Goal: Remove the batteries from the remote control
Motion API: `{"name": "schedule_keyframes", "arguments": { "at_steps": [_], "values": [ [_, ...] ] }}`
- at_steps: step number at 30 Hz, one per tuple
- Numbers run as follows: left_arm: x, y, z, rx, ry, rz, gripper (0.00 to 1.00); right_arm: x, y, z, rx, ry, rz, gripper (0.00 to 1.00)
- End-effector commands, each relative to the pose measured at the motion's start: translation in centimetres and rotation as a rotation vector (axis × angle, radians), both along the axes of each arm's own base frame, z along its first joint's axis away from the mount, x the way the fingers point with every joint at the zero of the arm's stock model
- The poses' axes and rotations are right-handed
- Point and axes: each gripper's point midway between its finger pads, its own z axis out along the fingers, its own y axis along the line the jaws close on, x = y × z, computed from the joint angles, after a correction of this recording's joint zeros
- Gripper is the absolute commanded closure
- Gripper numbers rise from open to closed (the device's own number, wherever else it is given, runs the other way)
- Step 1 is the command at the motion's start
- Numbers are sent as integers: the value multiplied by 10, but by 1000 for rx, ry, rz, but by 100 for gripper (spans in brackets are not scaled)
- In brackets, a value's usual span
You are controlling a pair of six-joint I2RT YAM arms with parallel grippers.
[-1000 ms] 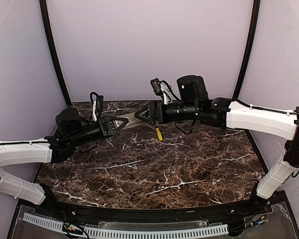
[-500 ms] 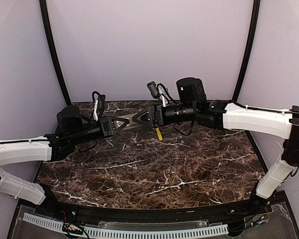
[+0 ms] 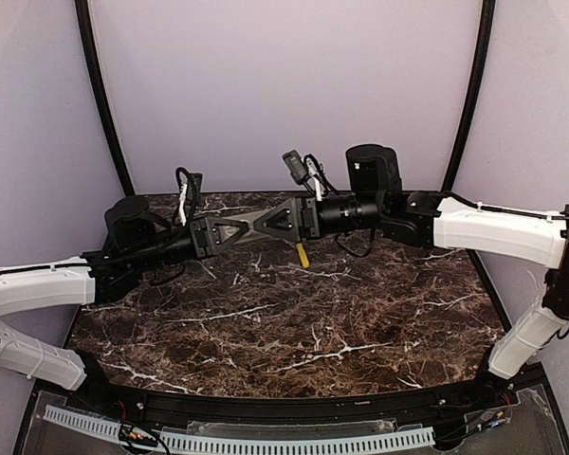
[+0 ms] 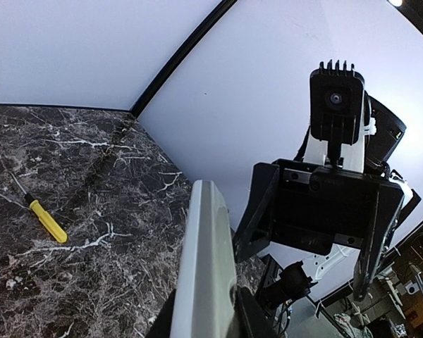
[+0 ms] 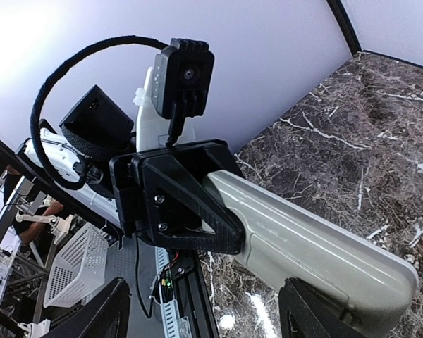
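- The left gripper's (image 3: 235, 230) jaws are clamped narrow on the remote control (image 4: 208, 267), which is held above the bench (image 3: 266, 322) with its free end offered rightward.
- The right gripper's (image 3: 277, 220) jaws are spread wide beside that end, likely for bay access; the batteries cannot be seen.

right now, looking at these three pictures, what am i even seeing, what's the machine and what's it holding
The machine is two robot arms, a left arm and a right arm, bolted at the near edge of a marble table. One picture looks down from above and behind them; the other two come from a camera on each wrist. The left gripper is clamped on one end of a grey-beige remote control, holding it off the table. The right gripper faces it with jaws open at the other end; whether it touches is unclear. A yellow-handled screwdriver lies on the table below. No batteries show.
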Motion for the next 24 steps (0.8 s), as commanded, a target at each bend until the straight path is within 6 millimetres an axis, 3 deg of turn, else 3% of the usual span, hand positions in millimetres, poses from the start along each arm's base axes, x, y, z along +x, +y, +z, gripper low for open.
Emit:
{"name": "schedule_keyframes", "arguments": {
  "at_steps": [1, 6, 13, 24],
  "values": [
    [-1, 6, 39, -60, -87, 37, 100, 14, -20, 6, -50, -48, -121, 29],
    [3, 6, 37, -67, -74, 54, 99, 27, -23, -4, -111, -76, -210, 29],
    [2, 6, 37, -72, -69, 50, 100, 37, -20, 2, -116, -117, -255, 29],
    [3, 7, 35, -79, -66, 58, 100, 39, -8, 2, -110, -112, -227, 29]
  ]
}}
